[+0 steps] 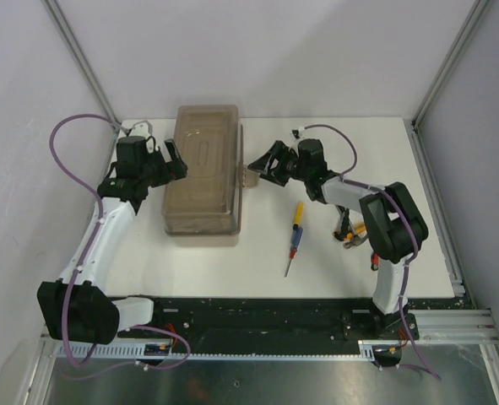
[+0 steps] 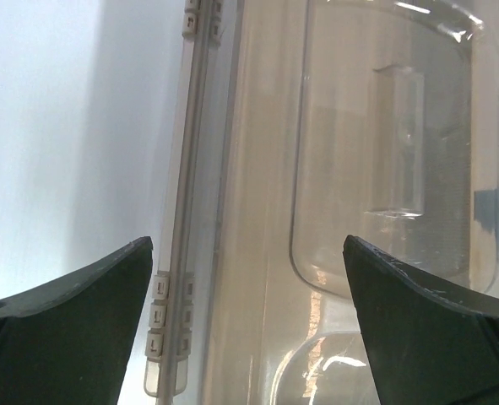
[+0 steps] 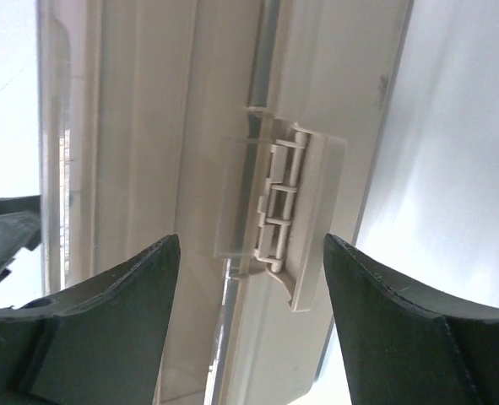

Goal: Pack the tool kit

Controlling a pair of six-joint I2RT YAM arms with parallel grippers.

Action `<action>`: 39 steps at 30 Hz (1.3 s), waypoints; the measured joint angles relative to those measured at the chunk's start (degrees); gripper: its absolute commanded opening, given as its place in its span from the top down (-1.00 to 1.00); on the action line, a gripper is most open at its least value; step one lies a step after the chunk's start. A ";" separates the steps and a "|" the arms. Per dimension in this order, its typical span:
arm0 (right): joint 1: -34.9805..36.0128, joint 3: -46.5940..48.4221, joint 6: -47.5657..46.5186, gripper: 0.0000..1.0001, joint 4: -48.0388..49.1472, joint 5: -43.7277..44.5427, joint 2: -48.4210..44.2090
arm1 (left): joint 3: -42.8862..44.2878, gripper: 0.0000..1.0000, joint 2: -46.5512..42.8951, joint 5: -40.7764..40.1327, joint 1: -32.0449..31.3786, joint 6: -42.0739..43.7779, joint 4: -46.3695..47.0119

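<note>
The beige toolbox (image 1: 203, 173) lies at the back of the table with its translucent brownish lid (image 2: 384, 126) down. Its front latch (image 1: 251, 174) sticks out on the right side. My left gripper (image 1: 178, 162) is open at the box's left edge, over the lid hinge (image 2: 166, 295). My right gripper (image 1: 260, 167) is open with the latch (image 3: 291, 228) between its fingers, not touching. A yellow tool and a blue-red screwdriver (image 1: 294, 234) lie on the table right of the box. Yellow-handled pliers (image 1: 356, 231) lie partly under my right arm. The hammer is not in view.
The white table ends at a back wall and metal frame posts (image 1: 442, 67). My right forearm (image 1: 384, 215) stretches over the tools at the right. A black base rail (image 1: 257, 316) runs along the near edge.
</note>
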 measured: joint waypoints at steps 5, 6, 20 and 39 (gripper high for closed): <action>-0.31 0.00 -0.35 -0.30 -0.04 0.07 2.10 | 2.73 -0.98 -0.44 -0.39 -0.72 0.68 -1.57; -0.31 0.00 -0.39 -0.27 -0.04 0.00 2.71 | 3.26 -0.98 -0.44 -0.42 -1.22 1.03 -1.66; -0.31 -0.22 1.44 -0.04 6.14 -4.68 8.00 | 10.95 -0.99 2.05 -6.14 -16.50 7.54 -3.37; -0.94 -1.22 2.54 0.11 9.84 -6.45 8.00 | 30.73 -0.99 24.83 -33.38 -35.41 13.07 -18.43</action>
